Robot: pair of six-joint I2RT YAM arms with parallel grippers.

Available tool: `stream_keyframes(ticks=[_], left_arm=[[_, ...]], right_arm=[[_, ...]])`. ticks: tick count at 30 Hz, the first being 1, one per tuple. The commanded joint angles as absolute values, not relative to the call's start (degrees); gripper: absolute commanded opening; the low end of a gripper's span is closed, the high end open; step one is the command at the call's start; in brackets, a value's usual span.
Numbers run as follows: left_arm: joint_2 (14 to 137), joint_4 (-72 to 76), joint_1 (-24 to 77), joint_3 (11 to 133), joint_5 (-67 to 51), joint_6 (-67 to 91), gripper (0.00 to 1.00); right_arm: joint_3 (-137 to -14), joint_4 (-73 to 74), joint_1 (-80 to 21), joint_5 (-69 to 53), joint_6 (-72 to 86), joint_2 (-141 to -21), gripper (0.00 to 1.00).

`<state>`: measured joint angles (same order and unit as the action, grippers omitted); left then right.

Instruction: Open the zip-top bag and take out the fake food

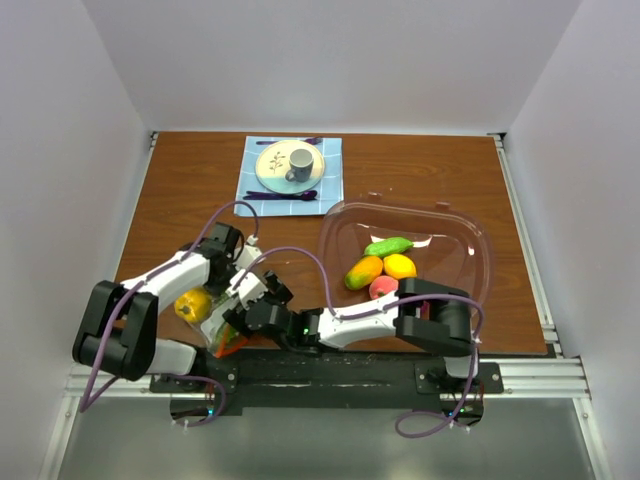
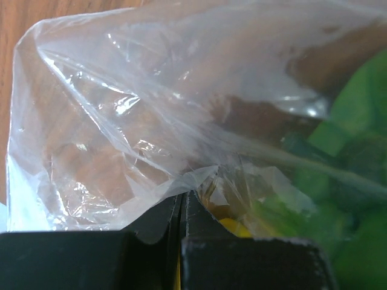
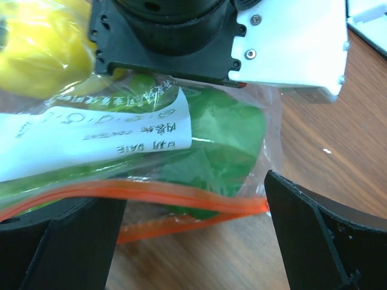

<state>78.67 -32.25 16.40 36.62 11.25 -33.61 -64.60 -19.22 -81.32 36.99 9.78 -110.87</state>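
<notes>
The left arm bends over the near left of the tabletop (image 1: pixel 180 190). The left gripper (image 2: pixel 181 205) is closed tight on a fold of the zip-top bag (image 1: pixel 210 325). The bag lies there, its long axis seemingly from far-left to near-right, with the orange-red zipper strip (image 3: pixel 72 193) at the near end. Yellow and green fake food (image 3: pixel 224 133) is inside. The right arm reaches across to the left. The right gripper (image 3: pixel 187 193) stands wide open around the strip, not closed on it. The clear bowl (image 1: pixel 480 250) on the right holds at least five more pieces.

Lab booth: white walls (image 1: pixel 330 60) enclose the wooden table (image 1: pixel 200 190)
</notes>
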Motion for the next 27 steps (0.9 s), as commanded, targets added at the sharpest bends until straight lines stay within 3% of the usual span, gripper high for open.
stream_keyframes(ticks=[1,5,14,27], left_arm=[[78.6,-35.4,16.3,33.9,5.5,-32.1,0.0],[78.7,-34.5,16.3,33.0,6.2,-32.4,0.0],[80.1,-33.6,16.3,33.3,6.2,-32.3,0.0],[78.8,-35.3,16.3,34.8,6.9,-32.4,0.0]], right_arm=[[-67.9,-18.2,-80.2,39.2,10.9,-111.5,0.99],[-66.7,-16.7,-80.1,39.4,13.6,-110.1,0.98],[-61.2,-16.3,-80.4,33.2,22.0,-105.6,0.85],[-62.3,-15.7,-80.3,26.4,27.7,-110.3,0.84]])
